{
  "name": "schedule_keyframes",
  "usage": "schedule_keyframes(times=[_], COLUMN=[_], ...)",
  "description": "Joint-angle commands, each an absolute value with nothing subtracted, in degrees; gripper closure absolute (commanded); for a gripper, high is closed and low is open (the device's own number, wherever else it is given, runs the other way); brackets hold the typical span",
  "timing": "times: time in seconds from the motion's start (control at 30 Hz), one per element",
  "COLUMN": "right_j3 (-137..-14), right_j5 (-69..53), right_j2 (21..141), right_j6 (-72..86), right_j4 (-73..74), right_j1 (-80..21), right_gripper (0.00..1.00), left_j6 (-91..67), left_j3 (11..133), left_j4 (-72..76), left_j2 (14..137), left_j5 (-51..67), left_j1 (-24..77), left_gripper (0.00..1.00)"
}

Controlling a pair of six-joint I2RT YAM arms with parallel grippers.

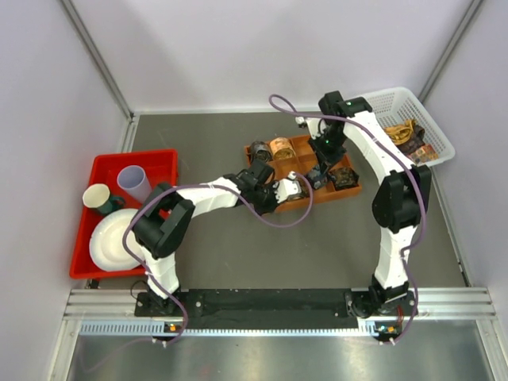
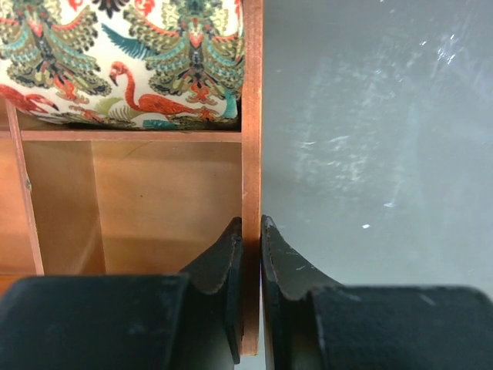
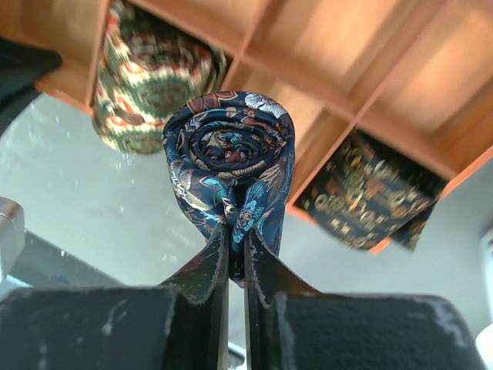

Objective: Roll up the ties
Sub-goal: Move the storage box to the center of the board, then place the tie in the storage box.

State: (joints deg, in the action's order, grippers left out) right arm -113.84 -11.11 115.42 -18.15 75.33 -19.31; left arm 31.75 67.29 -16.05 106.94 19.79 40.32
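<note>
My right gripper (image 3: 237,240) is shut on a dark blue floral tie (image 3: 231,150) rolled into a coil, holding it by its lower edge above the orange wooden compartment tray (image 3: 323,54). In the top view this gripper (image 1: 317,172) hangs over the tray's middle (image 1: 304,144). My left gripper (image 2: 251,231) is shut on the tray's side wall (image 2: 251,116), one finger inside and one outside; in the top view it (image 1: 299,185) is at the tray's near edge. A cream flamingo-print coil (image 2: 131,62) fills the compartment ahead of it.
Other coils sit in the tray: a dark one (image 1: 260,151), a gold one (image 1: 280,147), a black-and-gold one (image 1: 344,176). A white basket (image 1: 432,119) at the back right holds loose ties (image 1: 405,133). A red bin (image 1: 107,167) with cups and a plate stands at the left.
</note>
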Motion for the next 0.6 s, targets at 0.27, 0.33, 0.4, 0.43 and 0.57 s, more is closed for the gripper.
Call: schedule_keyframes(times=[0.27, 0.33, 0.4, 0.43, 0.57], right_j3=[-111.62, -111.8, -111.8, -111.97, -112.24], right_j5=[-9.76, -8.88, -9.49, -11.15, -18.36], right_j2=[117.94, 118.91, 119.97, 120.49, 122.34], right_j6=[-13.63, -12.66, -11.87, -11.87, -12.57], right_j4=[73.66, 71.65, 71.11, 71.02, 71.02], right_j1=[-18.1, -17.58, -16.01, -15.47, -12.84], right_gripper=[1.0, 1.0, 1.0, 1.0, 1.0], left_j6=[22.24, 21.98, 21.8, 21.8, 21.88], left_j3=[63.81, 63.9, 63.81, 63.72, 62.93], left_j4=[-17.05, -17.22, -17.31, -17.49, -17.49], left_j2=[106.52, 106.61, 106.52, 106.44, 105.91], left_j5=[11.34, 11.34, 11.25, 11.16, 11.34], left_j1=[44.82, 45.0, 45.09, 45.09, 45.09], left_gripper=[1.0, 1.0, 1.0, 1.0, 1.0])
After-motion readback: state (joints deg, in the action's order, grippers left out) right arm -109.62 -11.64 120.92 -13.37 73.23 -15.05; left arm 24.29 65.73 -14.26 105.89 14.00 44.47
